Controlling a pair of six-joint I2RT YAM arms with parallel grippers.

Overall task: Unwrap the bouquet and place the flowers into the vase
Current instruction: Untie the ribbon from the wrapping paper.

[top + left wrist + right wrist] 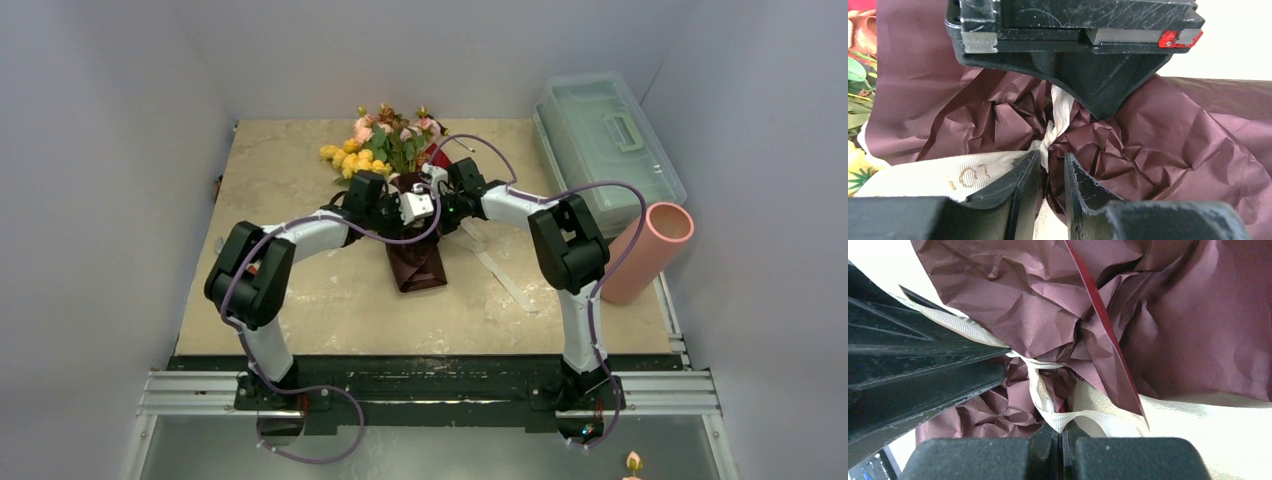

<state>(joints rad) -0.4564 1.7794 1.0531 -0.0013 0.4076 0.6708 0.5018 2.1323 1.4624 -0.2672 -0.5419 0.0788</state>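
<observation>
The bouquet (400,190) lies wrapped on the worktop (300,290), upper middle of the overhead frame. The right end effector (1062,437) is clenched on 1 strand of cream ribbon (1040,390), probably to tug the knot loose. The left end effector (1052,165) straddles that knot, fingers slightly parted. The vase (648,252) stands at the right edge.

The overhead view is lit softly and evenly from above; only faint shadows are cast on the surface (310,290). In the wrist views the crinkled paper (1173,150) is rendered sharply, while the left view's upper right and the right view's upper left are washed out to white.
</observation>
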